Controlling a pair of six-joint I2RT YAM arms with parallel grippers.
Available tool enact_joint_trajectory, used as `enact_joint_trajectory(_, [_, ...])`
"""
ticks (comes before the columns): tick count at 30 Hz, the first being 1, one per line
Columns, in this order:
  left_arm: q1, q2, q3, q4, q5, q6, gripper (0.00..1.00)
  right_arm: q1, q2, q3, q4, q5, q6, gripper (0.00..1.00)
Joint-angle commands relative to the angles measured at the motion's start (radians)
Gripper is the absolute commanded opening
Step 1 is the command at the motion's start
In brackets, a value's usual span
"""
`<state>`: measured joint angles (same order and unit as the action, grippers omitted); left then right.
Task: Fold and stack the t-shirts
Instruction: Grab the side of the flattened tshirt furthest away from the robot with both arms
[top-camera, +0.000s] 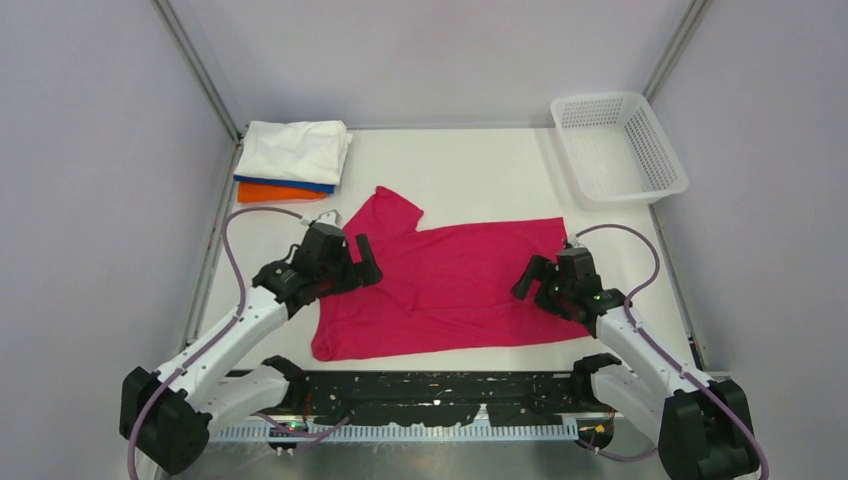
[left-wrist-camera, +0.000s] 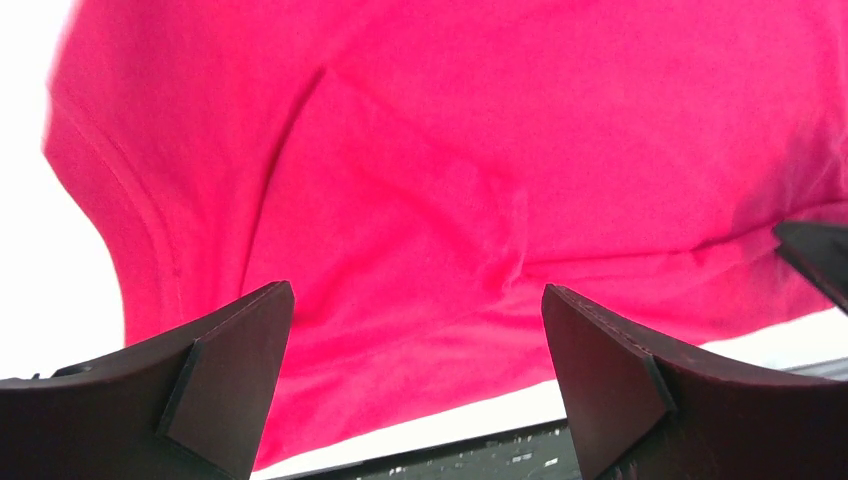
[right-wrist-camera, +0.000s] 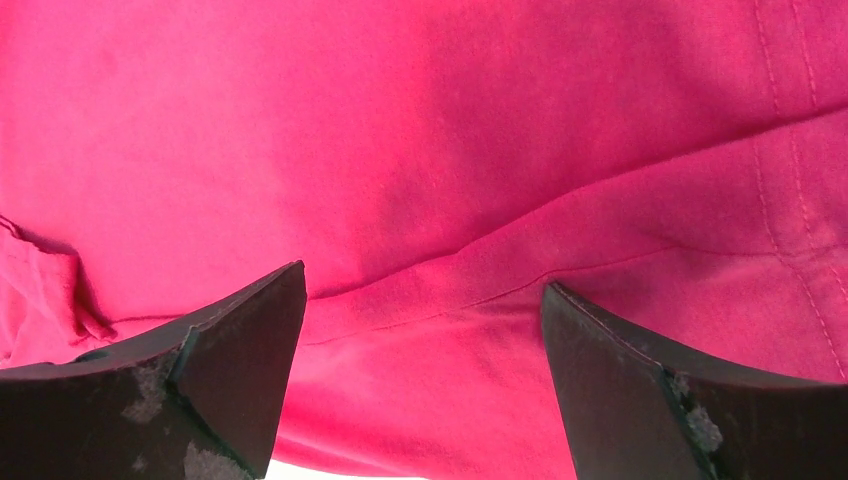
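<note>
top external, magenta shirt (top-camera: 450, 285) spread out, left hand (top-camera: 365, 264) and right hand (top-camera: 531, 281) wide, holding nothing

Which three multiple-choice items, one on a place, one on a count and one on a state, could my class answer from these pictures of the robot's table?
1. Where on the white table does the white plastic mesh basket stand?
A. far right corner
B. near left corner
C. centre

2. How many shirts show in the stack of folded cotton t-shirts at the far left?
A. one
B. three
C. five

3. How do the left gripper and right gripper stand over the spread magenta-red cotton t-shirt?
A. both shut on it
B. both open
C. one open, one shut

Key:
1 A: the top view shows the basket in the far right corner.
2 B: white, blue and orange layers show.
3 B: in each wrist view the fingers stand wide apart.
</note>
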<state>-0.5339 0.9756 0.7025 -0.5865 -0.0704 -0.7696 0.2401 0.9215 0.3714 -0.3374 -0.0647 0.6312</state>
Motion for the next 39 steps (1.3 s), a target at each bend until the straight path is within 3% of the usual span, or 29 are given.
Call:
enact_joint_trajectory(1, [0.041,0.071,0.13,-0.046,-0.08,0.066,1.0,0.002,-0.037,-0.005,-0.187,0.056,0.033,0.95])
enact_joint_trajectory(9, [0.166,0.267,0.323,0.005,0.002,0.139,1.0,0.002,-0.157,0.0,-0.251,0.106,0.012,0.95])
enact_joint_trajectory(19, [0.243,0.642,0.7,-0.021,0.053,0.268,1.0,0.002,-0.212,0.14,-0.002,0.083,-0.134,0.95])
enact_joint_trajectory(26, [0.29,0.998,1.097,-0.17,0.095,0.346,1.0,0.001,-0.268,0.091,0.077,0.224,-0.065,0.95])
enact_joint_trajectory(33, [0.295,1.256,1.407,-0.272,0.115,0.379,1.0,-0.002,-0.198,0.103,0.08,0.219,-0.1,0.95])
enact_joint_trajectory(39, [0.315,1.455,1.615,-0.338,0.241,0.375,1.0,-0.002,-0.15,0.11,0.094,0.189,-0.118,0.95])
